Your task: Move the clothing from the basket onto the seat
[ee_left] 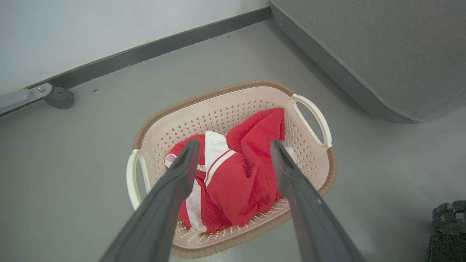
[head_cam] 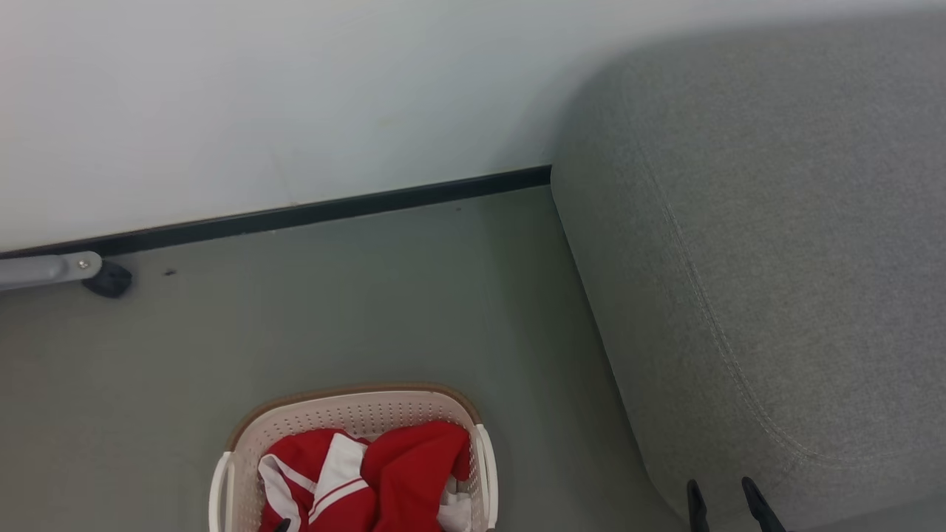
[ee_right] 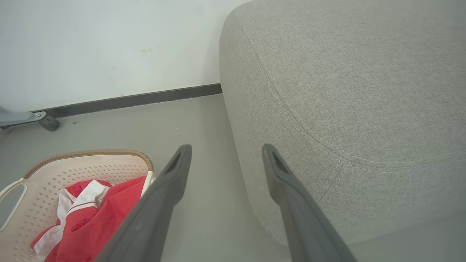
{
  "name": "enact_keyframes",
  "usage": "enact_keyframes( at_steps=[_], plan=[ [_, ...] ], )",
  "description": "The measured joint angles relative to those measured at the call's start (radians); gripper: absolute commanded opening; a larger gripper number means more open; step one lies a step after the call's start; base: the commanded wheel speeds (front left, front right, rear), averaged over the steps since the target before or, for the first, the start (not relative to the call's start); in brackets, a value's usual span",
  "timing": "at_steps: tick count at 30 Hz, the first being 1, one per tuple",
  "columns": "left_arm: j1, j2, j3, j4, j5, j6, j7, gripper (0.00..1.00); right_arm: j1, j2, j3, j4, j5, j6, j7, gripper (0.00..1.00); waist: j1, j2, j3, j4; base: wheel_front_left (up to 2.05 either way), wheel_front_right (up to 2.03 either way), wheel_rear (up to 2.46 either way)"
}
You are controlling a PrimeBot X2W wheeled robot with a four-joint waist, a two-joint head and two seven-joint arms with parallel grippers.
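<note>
The clothing (ee_left: 236, 174) lies heaped in the basket (ee_left: 225, 109) near the seat (ee_right: 346, 91), so I'd have the left gripper (ee_left: 233, 145), spread wide and empty above it, reach deep before pinching; the right gripper (ee_right: 225, 149) is likewise open and empty.

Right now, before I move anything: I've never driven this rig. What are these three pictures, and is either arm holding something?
It is a wheeled robot with two arms, each ending in two dark fingers. One picture looks down from its head; the other two look along each wrist's fingers. The left gripper is open over the basket, which stands on the floor with the clothing inside. The right gripper is open by a corner of the seat. Neither holds anything.
</note>
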Motion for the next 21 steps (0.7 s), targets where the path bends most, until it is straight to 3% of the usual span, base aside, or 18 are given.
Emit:
enact_keyframes(
  at_steps=[9,21],
  plan=[
    [-0.129,0.092,-0.045,0.096,0.087,-0.02,0.029,1.0,-0.046,0.005,0.057,-0.057,-0.024,-0.013,0.0,1.0,0.0,0.0001,0.147,-0.075,0.0,0.0,0.0],
    [-0.353,0.104,-0.068,0.193,0.108,-0.037,0.144,1.0,-0.089,0.007,0.126,-0.123,0.021,-0.041,0.0,1.0,0.0001,0.0001,0.317,-0.141,0.0,0.0,0.0]
  ],
)
